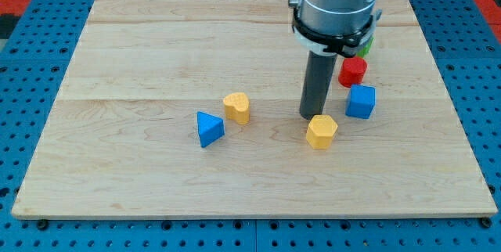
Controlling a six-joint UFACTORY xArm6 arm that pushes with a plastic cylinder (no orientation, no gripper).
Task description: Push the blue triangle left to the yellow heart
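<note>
The blue triangle (209, 128) lies on the wooden board (156, 48) left of centre. The yellow heart (237, 107) sits just up and to the right of it, a small gap between them. My tip (311, 117) is the lower end of the dark rod, right of both blocks. It stands just above a yellow hexagon (322, 131), close to it or touching it. The tip is well apart from the blue triangle and the yellow heart.
A blue cube-like block (361, 101) lies right of the rod. A red block (353, 71) sits above it. A green block (366, 48) is mostly hidden behind the arm's body (337, 5). Blue pegboard surrounds the board.
</note>
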